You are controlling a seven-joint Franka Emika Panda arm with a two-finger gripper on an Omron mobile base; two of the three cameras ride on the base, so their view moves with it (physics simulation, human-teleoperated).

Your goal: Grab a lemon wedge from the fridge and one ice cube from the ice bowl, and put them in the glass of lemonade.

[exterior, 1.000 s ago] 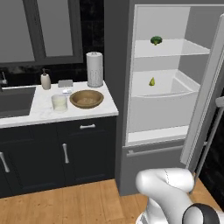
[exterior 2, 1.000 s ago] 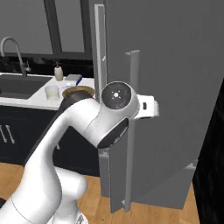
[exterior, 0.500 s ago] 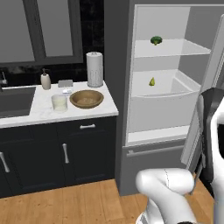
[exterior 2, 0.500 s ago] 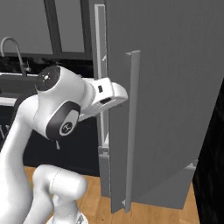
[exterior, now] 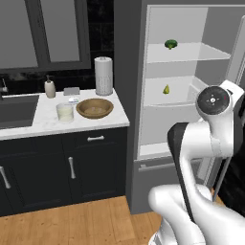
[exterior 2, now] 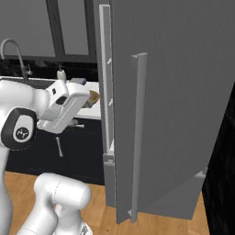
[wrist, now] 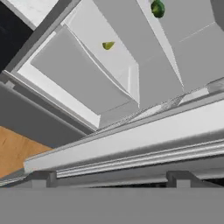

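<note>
The fridge (exterior: 128, 119) stands open, its door (exterior 2: 179, 101) swung out to the right. A tiny yellow-green lemon wedge (exterior: 166, 89) lies on the middle white shelf, and the hand view shows the lemon wedge (wrist: 107, 45) far ahead. On the counter to the left sit the brown ice bowl (exterior: 94, 107) and the glass of lemonade (exterior: 64, 112). My gripper (wrist: 109, 179) is open with nothing between its fingertips (wrist: 40, 178). It is in front of the lower fridge, well short of the wedge.
A dark green broccoli floret (exterior: 170, 44) sits on the top shelf. A paper towel roll (exterior: 103, 75) and a soap bottle (exterior: 50, 88) stand behind the bowl, with a sink (exterior: 16, 110) at the left. The door's long handle (exterior 2: 137, 137) is close to my arm.
My arm has swung: its elbow has come into the left base view from the right and moved left in the right base view. The jaws stayed open. The things on counter and shelves are unmoved.
</note>
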